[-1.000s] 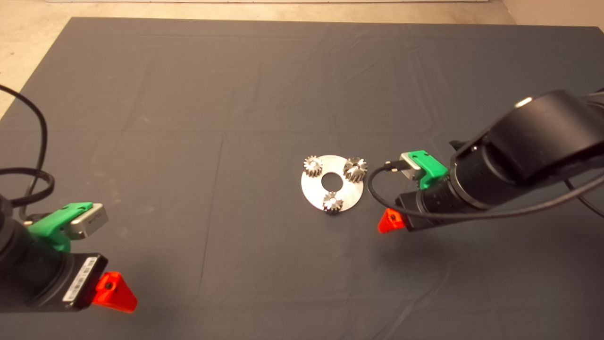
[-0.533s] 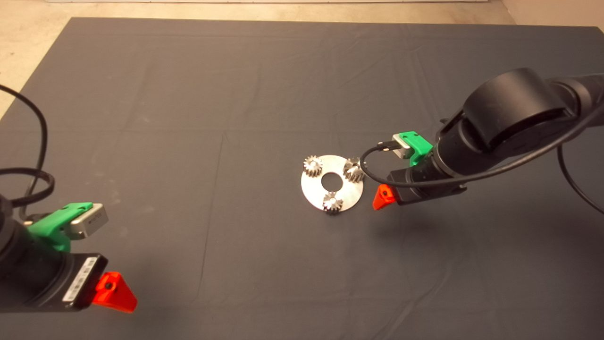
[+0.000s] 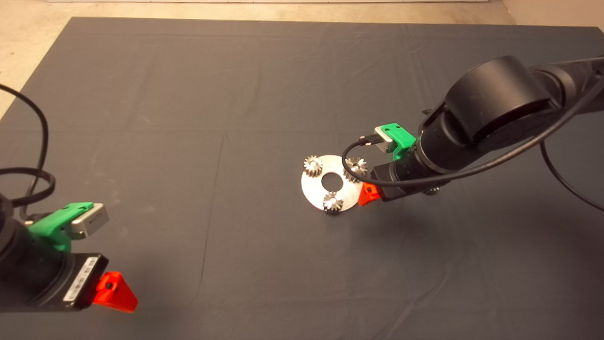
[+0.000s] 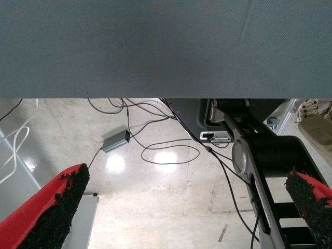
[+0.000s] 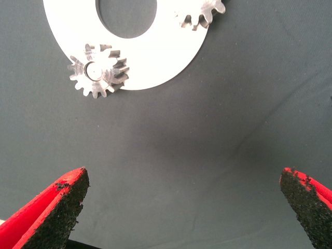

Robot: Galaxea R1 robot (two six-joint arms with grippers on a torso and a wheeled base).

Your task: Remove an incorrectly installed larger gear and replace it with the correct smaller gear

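From above, a silver disc (image 3: 332,183) with a central hole lies on the bench mat (image 3: 236,118), carrying three gears; the larger gear (image 3: 356,168) sits at its right edge, with small gears at its left (image 3: 313,165) and near edge (image 3: 333,202). The right tool (image 3: 367,194) hangs beside the disc's right rim. The left tool (image 3: 114,293) waits at lower left. The left wrist shows its fingers (image 4: 52,212) spread over floor cables (image 4: 171,150). The right wrist shows fingers (image 5: 54,210) released, holding nothing, above bare mat near the disc.

Lighting's even and soft overhead, with a faint shadow on the counter (image 3: 188,94) under the right arm (nothing harsh). Floor (image 4: 155,207) shows a bright glare spot; the silver disc (image 5: 155,67) looks slightly blown out.
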